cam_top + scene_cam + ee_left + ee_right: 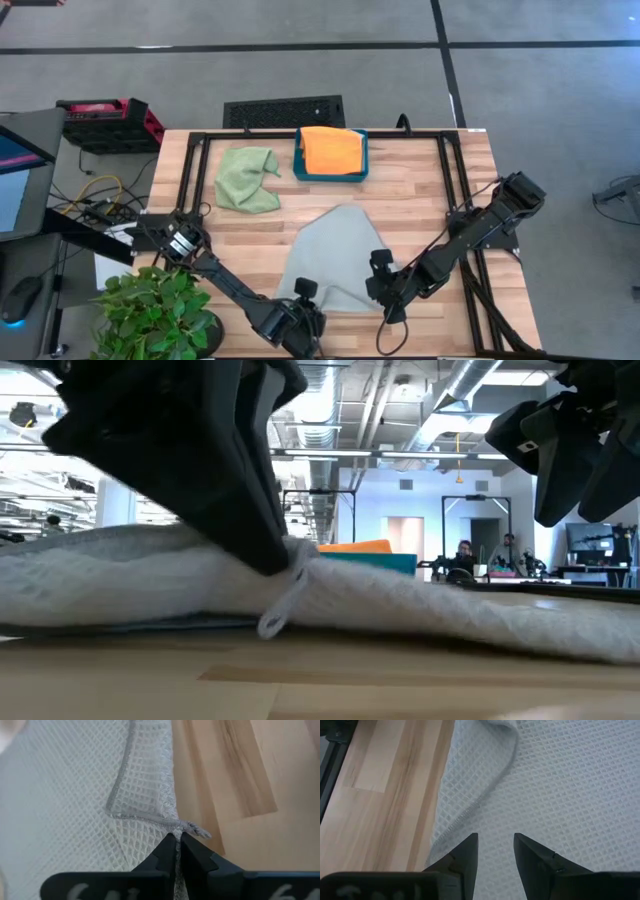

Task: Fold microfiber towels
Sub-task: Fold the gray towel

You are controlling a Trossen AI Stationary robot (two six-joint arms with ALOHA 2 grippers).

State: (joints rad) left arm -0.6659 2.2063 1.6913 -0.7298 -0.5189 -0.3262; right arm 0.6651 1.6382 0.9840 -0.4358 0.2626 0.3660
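The pale grey towel (335,255) lies spread on the wooden worktop (420,195); the left hand (176,845) is pressed together, pinching its near corner; the right hand (495,851) hovers spread over the opposite near corner, gripping nothing.

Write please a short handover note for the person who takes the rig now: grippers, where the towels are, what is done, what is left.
Left gripper: shut on the near corner of the grey towel.
Right gripper: open, above the same towel near its other near corner, not gripping.
Grey towel: flat at the table's centre, not yet folded.
Green towel: crumpled at the far left, unfolded.
Orange towel: in the teal tray, far centre.
Left: right gripper pinches its corner, then fold the grey towel; green one after.
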